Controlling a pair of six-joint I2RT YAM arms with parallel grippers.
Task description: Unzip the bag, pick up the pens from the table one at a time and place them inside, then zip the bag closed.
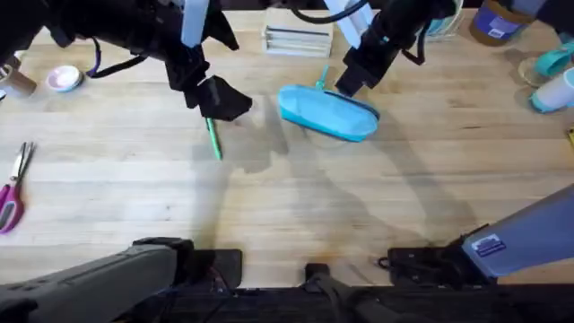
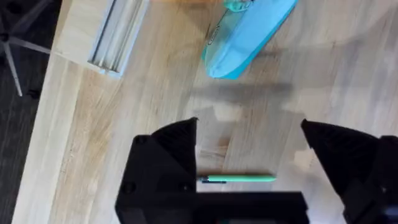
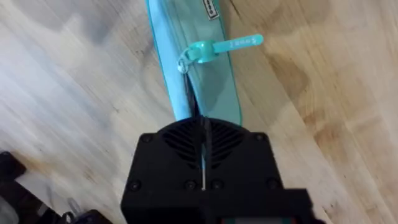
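Left gripper (image 2: 249, 165) hangs wide open right over the green pen (image 1: 213, 140) lying on the table (image 1: 287, 206). Right gripper (image 1: 350, 87) is shut just over the turquoise bag (image 1: 327, 114), right of its middle.

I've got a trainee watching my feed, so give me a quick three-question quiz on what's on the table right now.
1. True or false: the green pen lies on the table, between the left gripper's open fingers.
2. What is the right gripper shut just over? A) the scissors B) the blue pouch C) the white box
3. Fill in: the pouch's turquoise zipper pull rests on the ____.

Key: 1 true; 2 B; 3 pouch, its tag reaching onto the table.
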